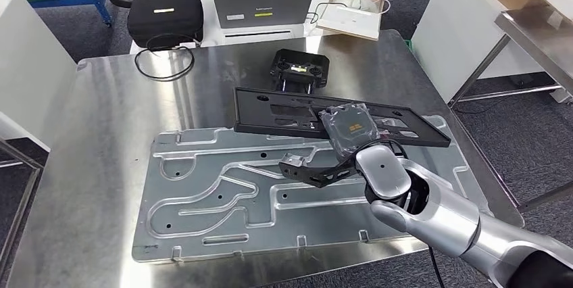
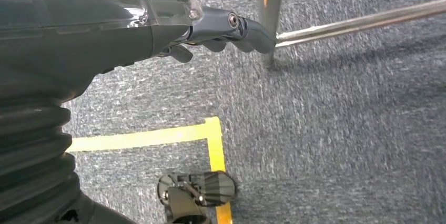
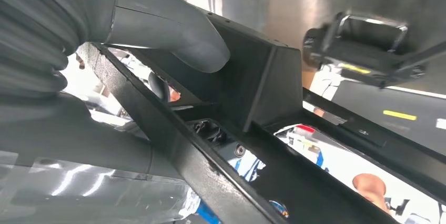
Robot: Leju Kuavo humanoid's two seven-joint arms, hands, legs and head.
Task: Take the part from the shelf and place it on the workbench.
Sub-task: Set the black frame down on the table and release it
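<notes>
A: One black part (image 1: 284, 113) is held above the table (image 1: 101, 139), across the far edge of the grey metal plate (image 1: 203, 193). The right hand (image 1: 344, 136) grasps its near side, thumb (image 3: 173, 29) pressed on it.

B: Then the fingers should release slowly, only once the part rests flat. And the left hand (image 2: 231, 29)?

A: It hangs above the floor, fingers curled, holding nothing.

one laptop (image 1: 263, 6), one black case (image 1: 165, 19), one aluminium plate (image 1: 203, 193).
</notes>
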